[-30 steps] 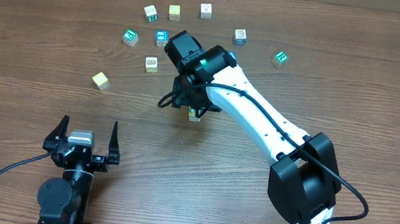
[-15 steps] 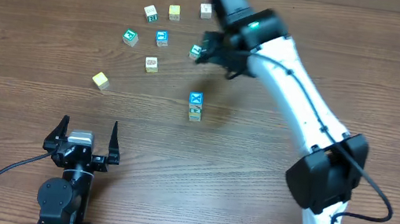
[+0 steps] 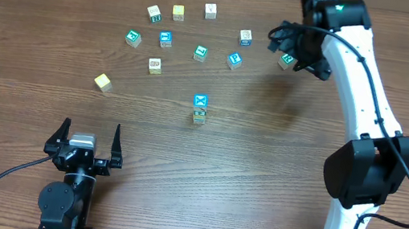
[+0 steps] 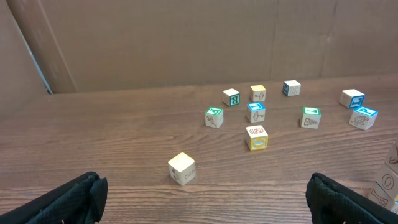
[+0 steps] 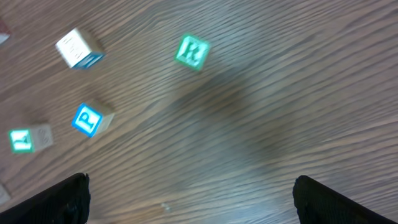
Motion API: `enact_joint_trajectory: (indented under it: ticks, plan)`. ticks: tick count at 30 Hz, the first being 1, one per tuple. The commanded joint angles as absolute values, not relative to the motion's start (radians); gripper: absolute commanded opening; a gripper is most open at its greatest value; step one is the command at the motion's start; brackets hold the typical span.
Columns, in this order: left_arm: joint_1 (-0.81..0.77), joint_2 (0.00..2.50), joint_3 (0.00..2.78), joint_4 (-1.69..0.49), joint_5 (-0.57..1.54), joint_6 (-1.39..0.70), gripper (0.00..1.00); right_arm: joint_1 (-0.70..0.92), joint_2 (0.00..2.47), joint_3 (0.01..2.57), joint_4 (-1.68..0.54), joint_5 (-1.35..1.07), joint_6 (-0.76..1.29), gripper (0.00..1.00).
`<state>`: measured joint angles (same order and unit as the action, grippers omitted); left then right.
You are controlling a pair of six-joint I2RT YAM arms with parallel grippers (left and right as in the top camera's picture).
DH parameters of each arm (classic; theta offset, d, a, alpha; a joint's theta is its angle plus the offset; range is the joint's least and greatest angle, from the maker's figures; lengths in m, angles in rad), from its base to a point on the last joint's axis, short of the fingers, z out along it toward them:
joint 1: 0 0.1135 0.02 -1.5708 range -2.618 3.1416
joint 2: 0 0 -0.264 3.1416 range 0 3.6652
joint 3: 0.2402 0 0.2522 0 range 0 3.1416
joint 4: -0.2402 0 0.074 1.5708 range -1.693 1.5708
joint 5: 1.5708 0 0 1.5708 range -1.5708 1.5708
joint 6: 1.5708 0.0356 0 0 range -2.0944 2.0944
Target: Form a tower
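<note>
Two levels at least in the tower (image 3: 200,108), counting from above: a blue face with a white cross on top, cream sides under it. Stands alone near the middle of the table (image 3: 15,184), well apart from both arms and from the loose cubes (image 3: 166,39) strewn in an arc behind it.

Looks like the fetching step, going for the next piece. Finds the right gripper (image 3: 294,50) out at the far right of that arc, above the green cube (image 3: 286,60), fingers spread wide with nothing between them. From the wrist, shows that cube ahead of the jaws, not yet between them. Has the left gripper (image 3: 88,139) raised near the front edge, likewise spread wide and holding nothing.

Calls next, probably, for lowering straight over the green cube, squaring the fingers to two opposite sides, closing, and lifting clear of the neighbours. Then needs a careful carry over to the tower and a level, centred set-down on the blue top. Risks toppling the narrow stack with any sideways nudge.
</note>
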<state>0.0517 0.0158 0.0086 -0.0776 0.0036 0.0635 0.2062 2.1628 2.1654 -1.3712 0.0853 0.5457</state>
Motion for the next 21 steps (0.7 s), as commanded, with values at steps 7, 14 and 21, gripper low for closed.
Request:
enact_joint_trajectory:
  ticks: [7, 14, 21]
  plan:
    - [0.046, 0.004, 0.005, -0.078, -0.003, 0.09, 1.0, 0.16, 2.153, 2.179, -1.367, 0.088, 0.542, 1.0]
    - [0.046, 0.004, 0.005, -0.078, -0.003, 0.09, 1.0, 0.16, 2.153, 2.179, -1.367, 0.088, 0.542, 1.0]
    - [0.046, 0.004, 0.005, -0.078, -0.003, 0.09, 1.0, 0.16, 2.153, 2.179, -1.367, 0.088, 0.542, 1.0]
